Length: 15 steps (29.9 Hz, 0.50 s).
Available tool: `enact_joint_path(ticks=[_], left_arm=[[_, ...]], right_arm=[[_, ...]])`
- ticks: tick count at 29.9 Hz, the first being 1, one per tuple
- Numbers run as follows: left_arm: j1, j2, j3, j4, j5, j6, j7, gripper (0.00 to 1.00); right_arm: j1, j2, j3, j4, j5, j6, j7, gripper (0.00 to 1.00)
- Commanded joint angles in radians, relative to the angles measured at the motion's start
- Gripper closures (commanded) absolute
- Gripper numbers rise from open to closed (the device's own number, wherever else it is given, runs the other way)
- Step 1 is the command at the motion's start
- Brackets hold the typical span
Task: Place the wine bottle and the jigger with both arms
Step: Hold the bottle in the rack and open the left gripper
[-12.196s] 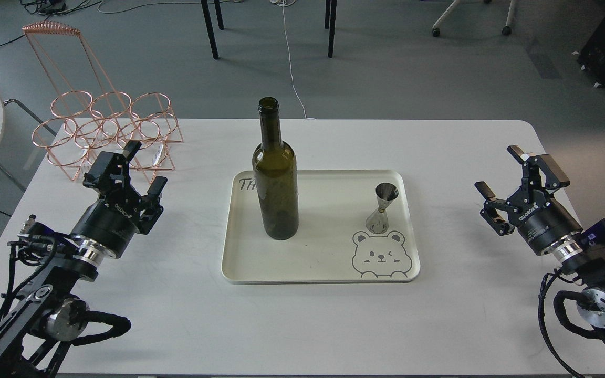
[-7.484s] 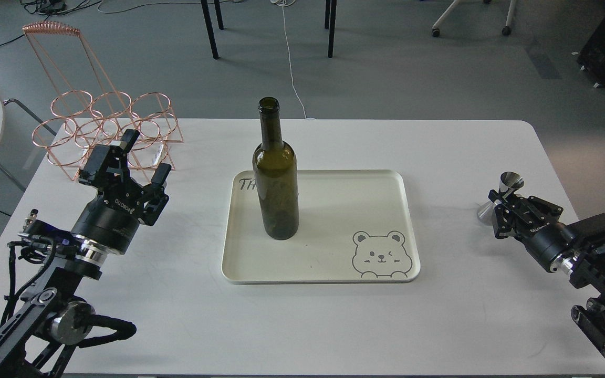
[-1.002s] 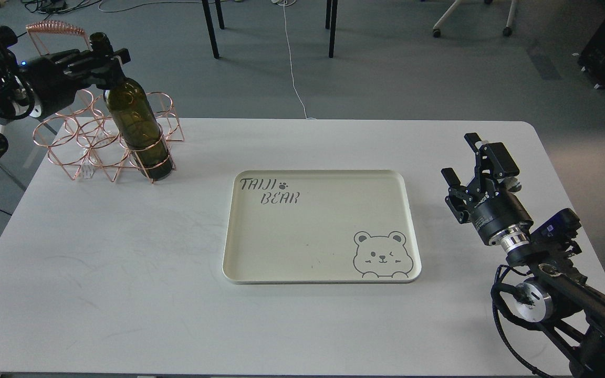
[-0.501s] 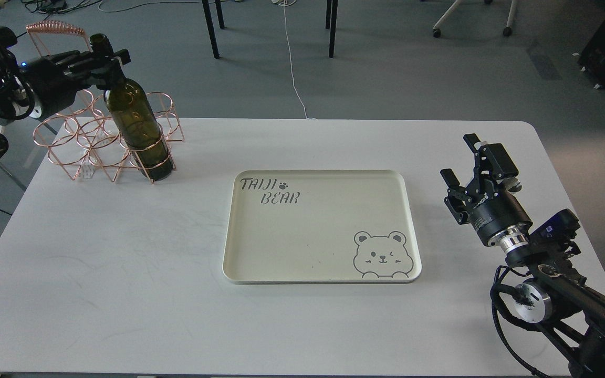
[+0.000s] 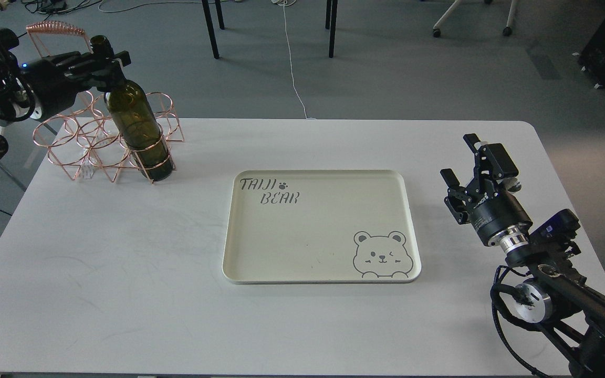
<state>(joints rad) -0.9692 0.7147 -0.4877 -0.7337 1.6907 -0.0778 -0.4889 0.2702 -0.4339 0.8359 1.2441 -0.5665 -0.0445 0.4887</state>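
The wine bottle [image 5: 137, 123], dark olive-green, stands tilted in the front right ring of the copper wire rack [image 5: 79, 139] at the table's back left. My left gripper [image 5: 107, 62] comes in from the left and is shut on the bottle's neck just under its mouth. My right gripper [image 5: 458, 156] is open and empty above the table's right side, to the right of the tray. The jigger is almost all hidden behind my right gripper's body. Only a small pale shiny bit [image 5: 514, 184] shows there.
A cream tray [image 5: 323, 273] with a bear drawing and "TAIJI BEAR" lettering lies empty at the table's middle. The white table [image 5: 124, 273] has its right edge close behind my right arm. Chair and table legs stand on the floor beyond.
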Motion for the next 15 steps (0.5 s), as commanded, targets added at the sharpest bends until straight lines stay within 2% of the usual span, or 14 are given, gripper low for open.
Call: enact_joint_path(ticks=[1,6,10,11,12,13,14,15], left_arm=[[0.000,-0.001,0.000,0.000,-0.006,0.021,0.000,0.21],[0.000,-0.001,-0.002,0.001,-0.011,0.024,0.000,0.07],[0.000,0.000,0.000,0.001,-0.009,0.024,0.000,0.09],[0.000,0.002,0.000,0.000,-0.009,0.023,0.000,0.17],[0.000,0.002,0.000,0.000,-0.009,0.023,0.000,0.33],[0.000,0.000,0.000,0.000,-0.006,0.023,0.000,0.61],[0.000,0.000,0.000,0.002,0.001,0.024,0.000,0.95],[0.000,0.003,0.000,0.002,0.003,0.023,0.000,0.98]], right_arm=[[0.000,0.001,0.000,0.000,-0.001,0.000,0.000,0.05],[-0.002,0.001,0.000,0.000,-0.001,0.000,0.000,0.05],[-0.002,0.001,0.000,0.000,0.000,0.000,0.000,0.05],[-0.002,0.001,0.000,0.000,0.000,0.000,0.000,0.05],[0.000,0.001,0.000,0.000,-0.001,0.000,0.000,0.05],[0.000,0.001,0.000,0.000,-0.001,0.000,0.000,0.05],[0.000,0.003,0.000,0.000,-0.001,0.000,0.000,0.05],[0.000,0.003,0.000,0.000,0.000,0.000,0.000,0.05]])
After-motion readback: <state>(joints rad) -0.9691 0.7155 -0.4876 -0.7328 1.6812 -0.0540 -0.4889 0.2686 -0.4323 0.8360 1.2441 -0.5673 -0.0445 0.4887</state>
